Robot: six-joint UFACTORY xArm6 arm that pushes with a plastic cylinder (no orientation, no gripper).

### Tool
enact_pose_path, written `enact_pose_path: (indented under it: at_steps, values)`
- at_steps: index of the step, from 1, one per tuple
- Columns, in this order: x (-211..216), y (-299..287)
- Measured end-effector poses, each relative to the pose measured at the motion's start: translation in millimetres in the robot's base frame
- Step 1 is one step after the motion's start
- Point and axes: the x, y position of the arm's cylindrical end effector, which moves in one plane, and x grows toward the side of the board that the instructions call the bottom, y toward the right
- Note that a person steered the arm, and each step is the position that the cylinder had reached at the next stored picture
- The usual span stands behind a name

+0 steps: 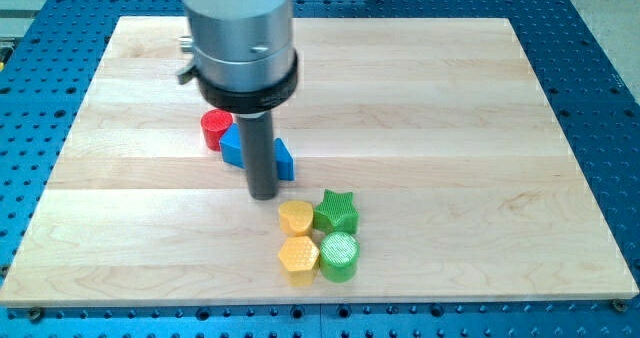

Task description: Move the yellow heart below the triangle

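The yellow heart lies on the wooden board, below centre. The blue triangle lies above and to the left of it, partly hidden by the rod. My tip rests on the board just below the triangle and just up-left of the yellow heart, a small gap from it. A red cylinder sits at the triangle's upper left, with another blue block between them.
A green star touches the heart's right side. A yellow hexagon sits directly below the heart and a green cylinder below the star. The arm's grey body covers the board's upper left centre. Blue perforated table surrounds the board.
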Motion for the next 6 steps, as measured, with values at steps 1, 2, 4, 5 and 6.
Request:
enact_pose_path:
  at_steps: [1, 2, 4, 5, 6]
  values:
    - [0.0, -30.4]
    - [9.4, -56.7]
    - [111.0, -61.1]
    - [113.0, -60.3]
    - [112.1, -25.6]
